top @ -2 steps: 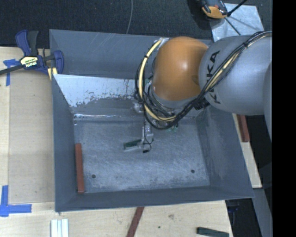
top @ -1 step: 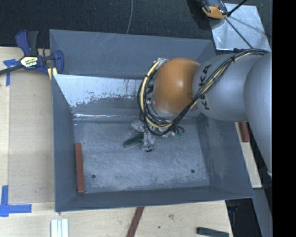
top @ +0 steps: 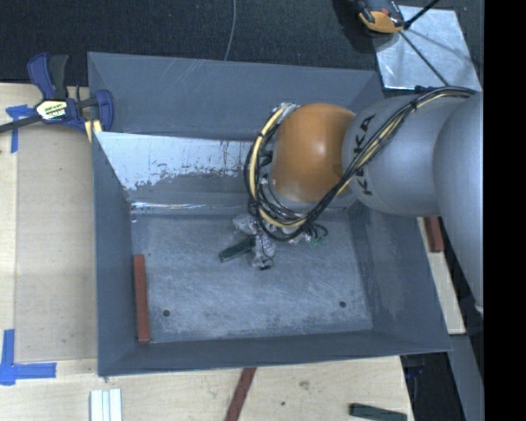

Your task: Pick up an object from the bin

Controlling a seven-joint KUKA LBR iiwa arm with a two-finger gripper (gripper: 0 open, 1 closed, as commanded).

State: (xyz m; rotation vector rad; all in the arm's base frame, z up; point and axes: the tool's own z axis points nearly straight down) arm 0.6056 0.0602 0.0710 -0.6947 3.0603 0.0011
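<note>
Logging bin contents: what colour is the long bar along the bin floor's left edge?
The long bar is reddish brown, clearest in the camera view.

A thin reddish-brown bar (top: 141,298) lies lengthwise at the lower left. A small dark green piece (top: 376,410) lies at the bottom right. An orange-and-black object (top: 378,16) sits at the top edge.

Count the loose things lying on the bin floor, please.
2: a dark green piece beside the gripper, near the middle; a brown bar along the left wall. The arm may hide more.
</note>
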